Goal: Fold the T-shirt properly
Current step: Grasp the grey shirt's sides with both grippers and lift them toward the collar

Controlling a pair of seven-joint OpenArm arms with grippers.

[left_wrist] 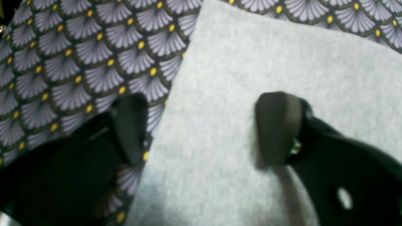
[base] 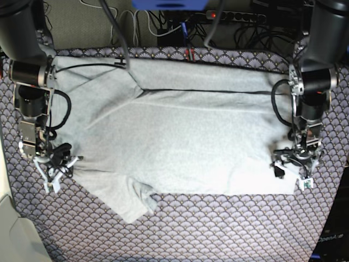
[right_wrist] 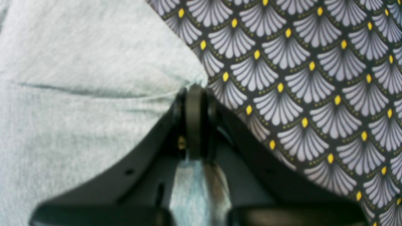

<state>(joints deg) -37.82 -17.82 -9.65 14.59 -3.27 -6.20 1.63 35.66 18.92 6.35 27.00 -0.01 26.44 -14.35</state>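
Observation:
The light grey T-shirt (base: 191, 136) lies spread flat across the purple fan-patterned tablecloth (base: 218, 229), plain side up, with one sleeve crumpled at its near edge. At the shirt's edge on the base view's right, my left gripper (base: 297, 166) is low over the cloth. In the left wrist view that gripper (left_wrist: 204, 128) is open and straddles the shirt's edge (left_wrist: 267, 62), one finger over the shirt and the other over the tablecloth (left_wrist: 78, 62). My right gripper (base: 52, 164) is at the opposite edge. It is shut (right_wrist: 194, 94) on a pinched fold of the shirt (right_wrist: 78, 62).
Cables and a power strip (base: 234, 16) run along the far edge behind the table. A grey surface (base: 11, 234) sits at the near left corner. Patterned tablecloth (right_wrist: 298, 94) shows along the near side, in front of the shirt.

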